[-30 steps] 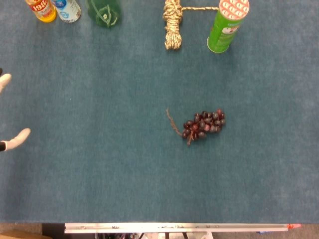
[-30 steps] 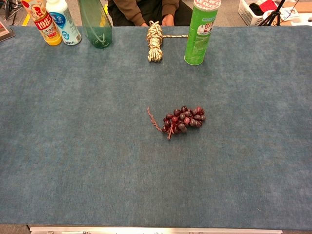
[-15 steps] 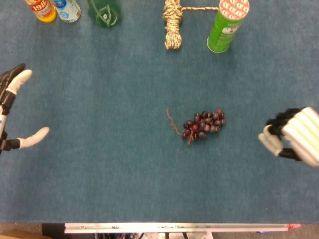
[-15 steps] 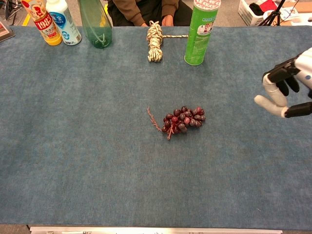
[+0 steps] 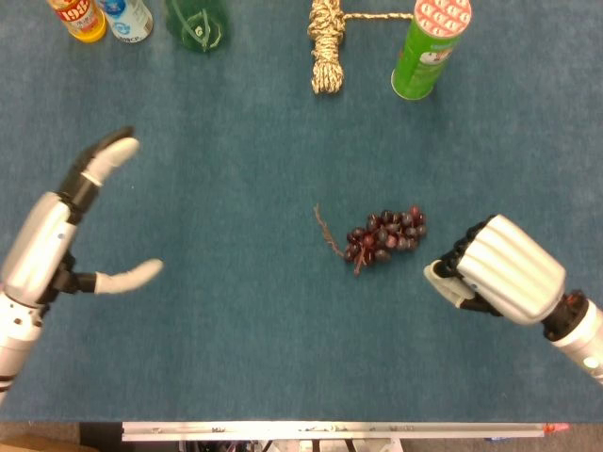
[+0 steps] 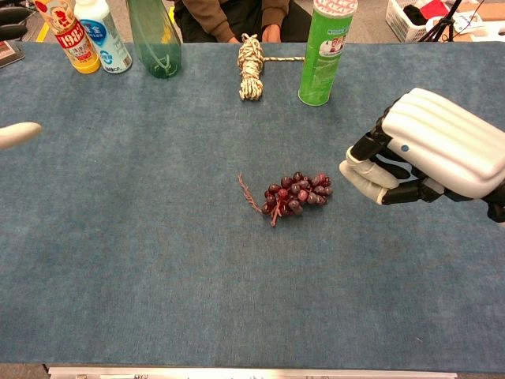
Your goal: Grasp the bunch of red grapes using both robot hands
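Note:
The bunch of red grapes (image 5: pixel 384 235) lies on the blue cloth near the middle, its bare stem trailing to the left; in the chest view the grapes (image 6: pixel 297 192) lie the same way. My right hand (image 5: pixel 495 268) hovers just right of the bunch, a small gap away, fingers bent toward it with thumb and fingers apart and nothing held. From the chest, the right hand (image 6: pixel 422 154) looks large and close. My left hand (image 5: pixel 66 226) is far to the left, fingers spread, empty. Only parts of the left thumb and fingers enter the chest view.
Along the far edge stand a green chip can (image 5: pixel 429 47), a coiled rope (image 5: pixel 326 45), a green bottle (image 5: pixel 197 21) and two smaller bottles (image 5: pixel 99 17). A person sits behind the table (image 6: pixel 229 16). The table's near edge (image 5: pixel 330 430) runs along the bottom.
Both hands have moved inward toward the grapes. The right hand has come from the right edge to just beside the bunch; the left has advanced from the left edge.

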Robot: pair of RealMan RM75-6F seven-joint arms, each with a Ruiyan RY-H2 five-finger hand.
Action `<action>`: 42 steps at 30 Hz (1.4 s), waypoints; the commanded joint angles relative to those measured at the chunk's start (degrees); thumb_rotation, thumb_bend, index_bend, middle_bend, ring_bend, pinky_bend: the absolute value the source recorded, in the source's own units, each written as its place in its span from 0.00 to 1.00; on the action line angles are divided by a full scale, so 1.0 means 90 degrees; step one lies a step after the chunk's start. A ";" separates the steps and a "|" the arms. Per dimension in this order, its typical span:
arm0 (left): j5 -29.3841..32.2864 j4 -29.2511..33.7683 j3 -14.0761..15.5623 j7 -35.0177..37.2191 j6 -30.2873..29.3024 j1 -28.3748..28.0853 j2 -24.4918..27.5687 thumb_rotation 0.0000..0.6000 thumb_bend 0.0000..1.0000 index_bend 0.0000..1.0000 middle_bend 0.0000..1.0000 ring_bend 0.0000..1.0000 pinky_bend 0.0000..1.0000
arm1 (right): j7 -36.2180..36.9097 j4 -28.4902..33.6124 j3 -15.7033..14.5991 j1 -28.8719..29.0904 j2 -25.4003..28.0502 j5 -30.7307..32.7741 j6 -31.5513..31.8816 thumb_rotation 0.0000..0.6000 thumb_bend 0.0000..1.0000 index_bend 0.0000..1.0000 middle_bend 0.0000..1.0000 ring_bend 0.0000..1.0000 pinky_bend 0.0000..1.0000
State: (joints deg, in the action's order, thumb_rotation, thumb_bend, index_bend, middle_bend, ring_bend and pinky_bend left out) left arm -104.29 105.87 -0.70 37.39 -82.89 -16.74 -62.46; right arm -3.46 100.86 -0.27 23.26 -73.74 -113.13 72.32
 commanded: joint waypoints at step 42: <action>0.0243 -0.0157 -0.0042 -0.0333 0.1381 -0.1747 -0.2812 0.48 0.21 0.00 0.00 0.00 0.00 | -0.0433 -0.0190 -0.0219 0.0504 -0.0750 0.0405 -0.0255 1.00 0.62 1.00 1.00 1.00 1.00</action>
State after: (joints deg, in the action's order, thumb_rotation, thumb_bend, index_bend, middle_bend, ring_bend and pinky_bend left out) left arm -102.58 104.76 -0.82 34.64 -70.89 -32.06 -87.29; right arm -7.36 99.19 -2.20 27.76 -80.44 -109.52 70.05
